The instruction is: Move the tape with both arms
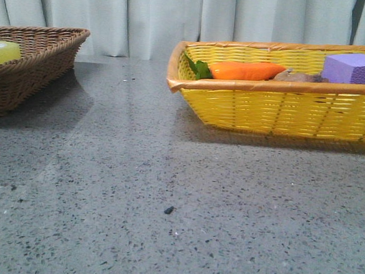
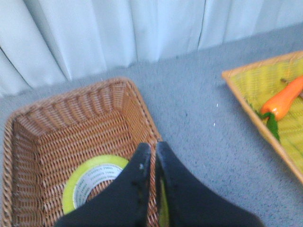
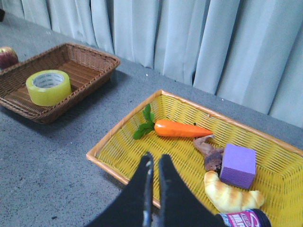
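- Task looks barely begun, if at all: the tape (image 3: 48,87) lies flat in the brown wicker basket (image 3: 90,56), at the counter's far left edge. Neither arm is touching it.
- Front view shows only a sliver of the roll over the basket's rim; no arms in that view.
- Left gripper (image 2: 153,156): fingers pressed almost together, only a thin slit between them, nothing held. It hovers above the brown basket's near rim, with the tape just under and beside the fingertips. The roll's white core with green lettering is visible from here.
- Right gripper (image 3: 155,163): fingers also nearly closed, empty. It hangs above the near rim of the yellow basket (image 3: 123,137) on the counter's far right side, well apart from the tape.
- Yellow basket holds a carrot toy (image 3: 182,128), purple block (image 3: 238,166), croissant toy (image 3: 227,192), a brownish item I can't make out, and a jar or bottle end at the frame edge. None of it is task stuff.
- Counter (image 1: 177,205) between the two baskets is grey speckled stone, with one small dark speck (image 1: 168,209) near the middle.
- Done so far: nothing visible beyond the left arm being placed over the tape.
- Left, my guess: left fingers must spread and grasp the roll, lift it out, pass it to the right arm over the middle of the counter, then the right arm sets it down, probably in the yellow basket. Destination is not certain from the pictures.
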`<state>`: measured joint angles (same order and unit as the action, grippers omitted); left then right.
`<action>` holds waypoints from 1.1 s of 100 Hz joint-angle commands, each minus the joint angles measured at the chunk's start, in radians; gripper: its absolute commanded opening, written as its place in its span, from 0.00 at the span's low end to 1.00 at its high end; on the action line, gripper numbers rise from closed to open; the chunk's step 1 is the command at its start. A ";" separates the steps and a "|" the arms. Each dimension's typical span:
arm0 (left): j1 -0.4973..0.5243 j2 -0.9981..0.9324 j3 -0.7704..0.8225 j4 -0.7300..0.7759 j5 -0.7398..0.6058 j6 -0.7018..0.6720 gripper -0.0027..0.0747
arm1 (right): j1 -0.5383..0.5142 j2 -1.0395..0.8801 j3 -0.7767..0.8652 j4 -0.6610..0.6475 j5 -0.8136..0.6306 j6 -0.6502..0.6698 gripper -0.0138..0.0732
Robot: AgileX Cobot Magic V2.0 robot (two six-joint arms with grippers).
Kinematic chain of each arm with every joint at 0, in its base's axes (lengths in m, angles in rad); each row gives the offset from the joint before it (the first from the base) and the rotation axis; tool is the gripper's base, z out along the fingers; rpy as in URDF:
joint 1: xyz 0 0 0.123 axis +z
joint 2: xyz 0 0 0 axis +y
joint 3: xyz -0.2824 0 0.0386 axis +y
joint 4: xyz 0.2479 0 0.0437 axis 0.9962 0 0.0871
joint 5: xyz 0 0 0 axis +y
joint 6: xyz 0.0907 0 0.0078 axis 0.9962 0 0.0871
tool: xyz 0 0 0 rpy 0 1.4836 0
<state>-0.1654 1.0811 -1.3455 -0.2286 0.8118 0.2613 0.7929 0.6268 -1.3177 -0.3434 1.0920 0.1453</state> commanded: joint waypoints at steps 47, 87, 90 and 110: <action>0.002 -0.557 0.495 -0.023 -0.280 -0.001 0.01 | -0.005 -0.320 0.563 -0.121 -0.490 0.102 0.07; 0.002 -1.033 0.916 -0.023 -0.384 -0.001 0.01 | -0.005 -0.454 0.815 -0.498 -0.574 0.394 0.07; 0.002 -1.067 0.935 -0.023 -0.384 -0.001 0.01 | -0.005 -0.463 0.824 -0.518 -0.574 0.411 0.07; 0.002 -1.098 0.986 -0.023 -0.367 -0.001 0.01 | -0.005 -0.509 0.848 -0.544 -0.527 0.416 0.07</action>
<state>-0.1654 -0.0065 -0.3455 -0.2329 0.5133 0.2613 0.7929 0.1174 -0.4510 -0.8321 0.5908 0.5520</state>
